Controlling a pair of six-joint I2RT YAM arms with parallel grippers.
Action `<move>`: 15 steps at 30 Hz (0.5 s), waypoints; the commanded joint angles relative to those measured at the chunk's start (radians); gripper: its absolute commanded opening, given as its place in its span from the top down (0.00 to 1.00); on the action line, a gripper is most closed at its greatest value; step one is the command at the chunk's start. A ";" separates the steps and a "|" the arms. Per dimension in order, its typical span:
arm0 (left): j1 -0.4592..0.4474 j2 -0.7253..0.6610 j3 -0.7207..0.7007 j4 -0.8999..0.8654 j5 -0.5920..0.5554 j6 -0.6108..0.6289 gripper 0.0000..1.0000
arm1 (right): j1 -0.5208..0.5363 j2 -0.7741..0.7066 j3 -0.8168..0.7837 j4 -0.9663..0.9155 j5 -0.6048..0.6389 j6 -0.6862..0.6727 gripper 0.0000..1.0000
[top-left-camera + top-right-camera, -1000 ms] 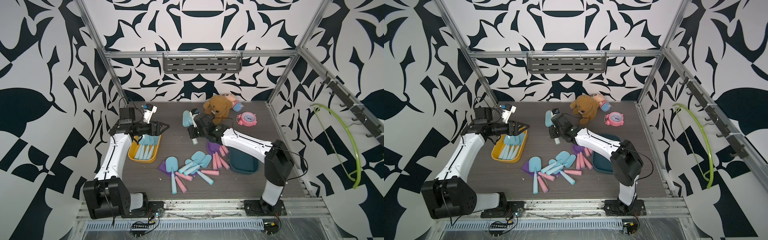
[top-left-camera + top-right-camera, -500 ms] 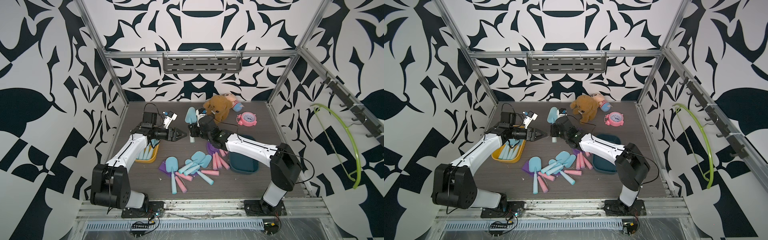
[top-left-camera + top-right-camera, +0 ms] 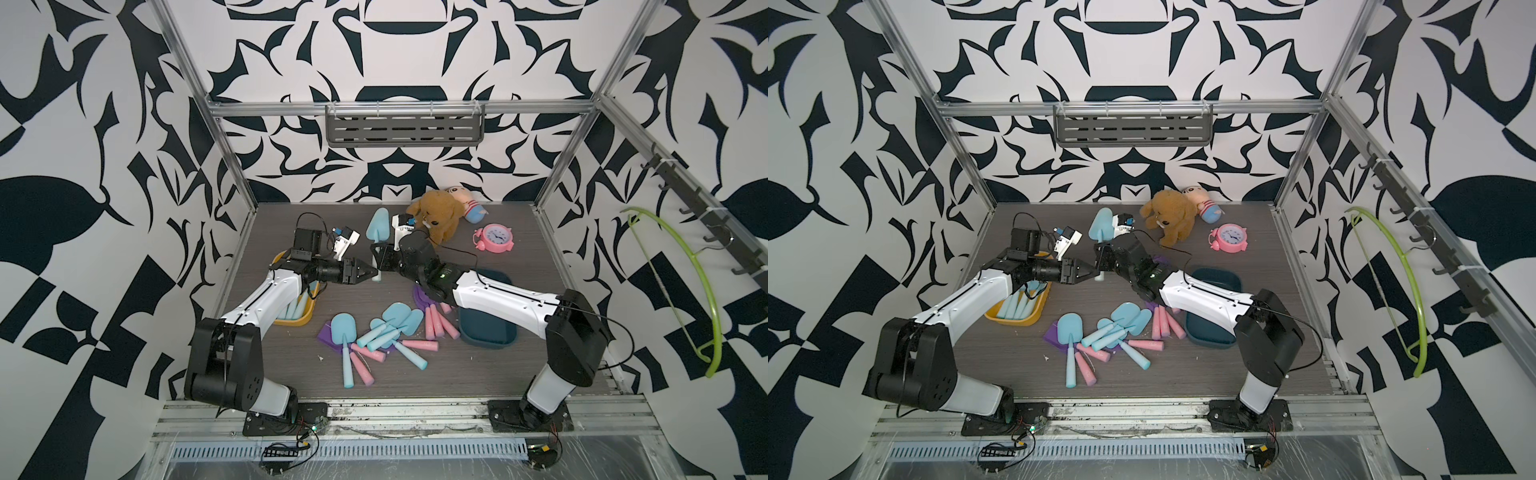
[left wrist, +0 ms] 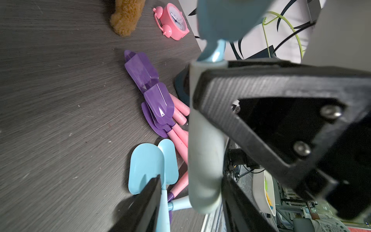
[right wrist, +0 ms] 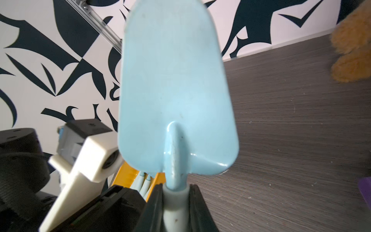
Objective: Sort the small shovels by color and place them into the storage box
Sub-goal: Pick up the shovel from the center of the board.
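Right end effector clenched on the pale handle of a light blue shovel; blade pointing up, shovel carried clear above the desk over its rear middle; lower end of the handle sticking out below the fingers.

Left end effector reached in roughly level from the left side, at that lower handle end; in the left wrist view the handle sat between its two fingers; jaws released, a clear gap showing beside one finger; contact at the other finger, cannot tell.

Yellow storage box at the left side of the desk, partly under the left arm; boxed blue shovels lay in it side by side, handles toward the front.

Dark teal storage box at the right side; right arm crossed above it.

Between the boxes, a loose pile on the desk: loose blue shovels crossing one another; purple shovels with pink handles, some mixed into the pile, others in a row just beside the teal box.

Rear of desk: brown plush dog, close behind the right wrist; pink alarm clock to its right; small plush doll against the back wall.
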 commanded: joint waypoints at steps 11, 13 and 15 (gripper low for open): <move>-0.001 -0.023 -0.020 0.085 0.064 -0.079 0.57 | 0.017 -0.008 0.013 0.136 -0.096 0.023 0.99; -0.002 -0.025 -0.018 0.085 0.075 -0.078 0.66 | 0.017 -0.012 0.011 0.133 -0.102 0.011 0.97; -0.001 -0.030 -0.016 0.080 0.089 -0.064 0.79 | 0.017 -0.022 0.009 0.121 -0.099 -0.010 0.93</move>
